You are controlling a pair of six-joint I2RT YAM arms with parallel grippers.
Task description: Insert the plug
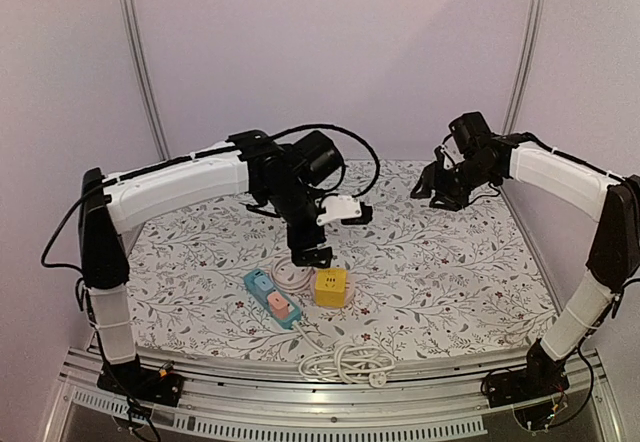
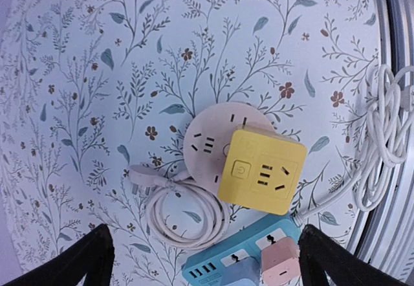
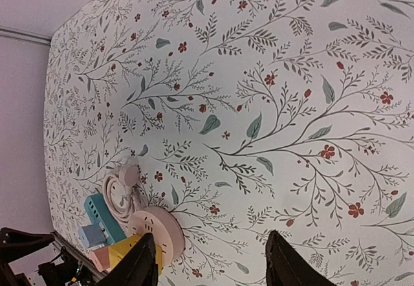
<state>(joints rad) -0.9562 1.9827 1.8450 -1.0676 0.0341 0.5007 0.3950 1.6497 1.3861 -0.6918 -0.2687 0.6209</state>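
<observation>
A pale pink plug (image 2: 139,176) lies flat on the floral table cover, its coiled cord (image 2: 187,218) leading to a round pink socket hub (image 2: 207,145). A yellow cube socket (image 2: 262,171) sits on the hub's front left side. A blue power strip (image 2: 226,260) with a pink adapter (image 2: 281,260) plugged into it lies just to the left. My left gripper (image 2: 207,270) is open and empty, hovering above this group (image 1: 305,252). My right gripper (image 1: 440,187) is open and empty, raised at the back right, far from the plug (image 3: 129,175).
A bundled white cable (image 1: 345,362) lies near the table's front edge, joined to the blue strip (image 1: 270,297). The yellow cube (image 1: 331,287) and the hub (image 1: 290,274) sit at centre front. Metal rails run along the near edge.
</observation>
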